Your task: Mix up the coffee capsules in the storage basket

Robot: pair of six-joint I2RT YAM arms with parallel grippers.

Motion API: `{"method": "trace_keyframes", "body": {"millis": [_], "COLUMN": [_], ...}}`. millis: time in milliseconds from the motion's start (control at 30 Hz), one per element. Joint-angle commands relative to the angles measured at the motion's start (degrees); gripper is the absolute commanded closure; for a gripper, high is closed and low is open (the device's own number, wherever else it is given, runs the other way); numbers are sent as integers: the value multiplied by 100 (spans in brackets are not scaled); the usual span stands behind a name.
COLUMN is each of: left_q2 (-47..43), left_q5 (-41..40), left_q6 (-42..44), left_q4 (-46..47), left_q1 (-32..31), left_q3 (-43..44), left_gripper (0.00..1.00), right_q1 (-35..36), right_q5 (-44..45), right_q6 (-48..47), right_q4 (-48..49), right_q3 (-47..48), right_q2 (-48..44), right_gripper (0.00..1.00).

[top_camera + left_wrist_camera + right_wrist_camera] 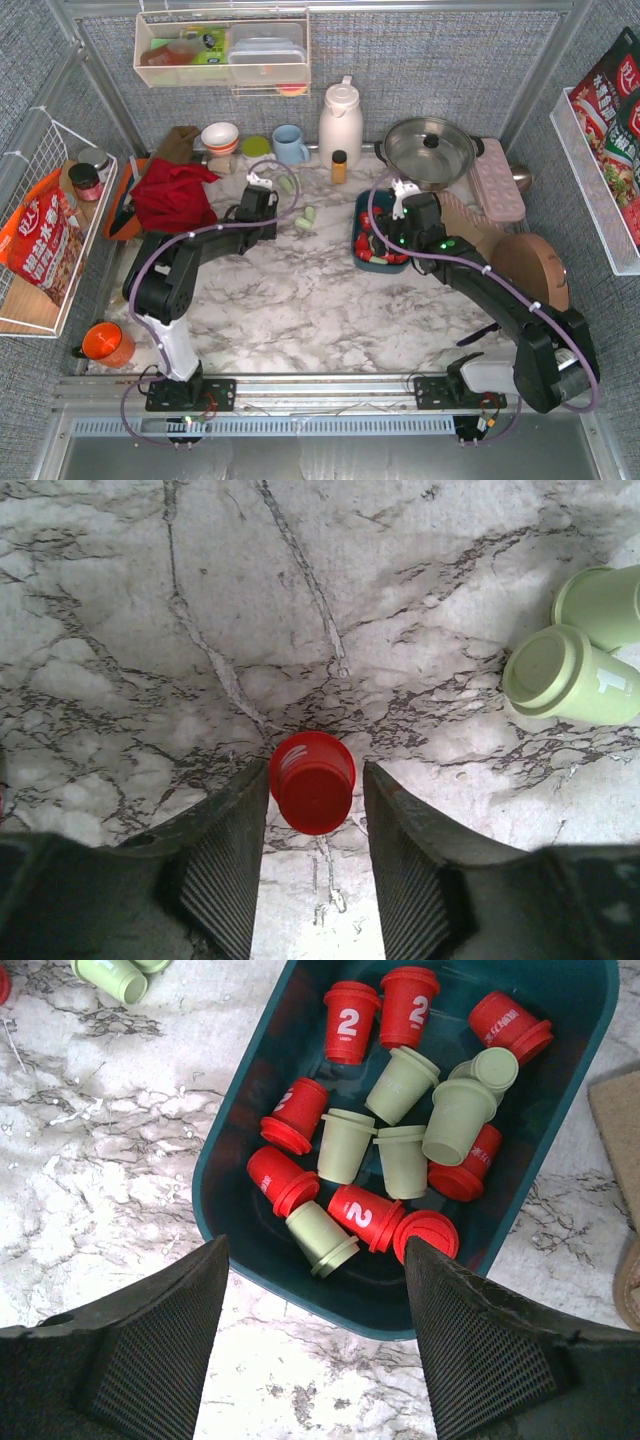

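Note:
The dark teal storage basket (215,1160) holds several red and pale green coffee capsules (400,1085), lying jumbled. My right gripper (316,1250) is open and empty, hovering over the basket's near rim. In the top view the right gripper (400,200) covers most of the basket (358,255). My left gripper (316,780) is open, low over the marble, with one red capsule (312,790) lying between its fingertips. Two green capsules (575,670) lie on the table to its right; they also show in the top view (306,217). The left gripper (258,190) is left of the basket.
A white kettle (340,122), steel pot with lid (430,148), amber bottle (339,166) and blue mug (290,144) stand at the back. A red cloth (172,195) lies left, a pink tray (495,180) and round wooden board (530,265) right, an orange cup (105,343) front left.

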Motion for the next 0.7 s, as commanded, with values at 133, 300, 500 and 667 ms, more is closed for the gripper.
{"method": "trace_keyframes", "body": {"millis": [133,300,500,667], "left_q2": [191,-92,-1272,-2517], "left_q5": [301,801,2101,3273], "left_q6": [25,33,287,925], "left_q4": [-174,-280,823,2769], "left_q1": [5,4,-126,-659], "left_q3": [230,173,-925,-2169], "left_gripper": [73,86,87,85], "right_q1": [-1,0,4,8], "right_q5": [-130,-151,-700,-1519], "right_q6": [-9,6,122,385], "right_q4": [120,47,-184,-394], "right_q3": [52,98,346,560], "right_q2": [84,75,110,14], "right_gripper": [26,26,26,25]}}
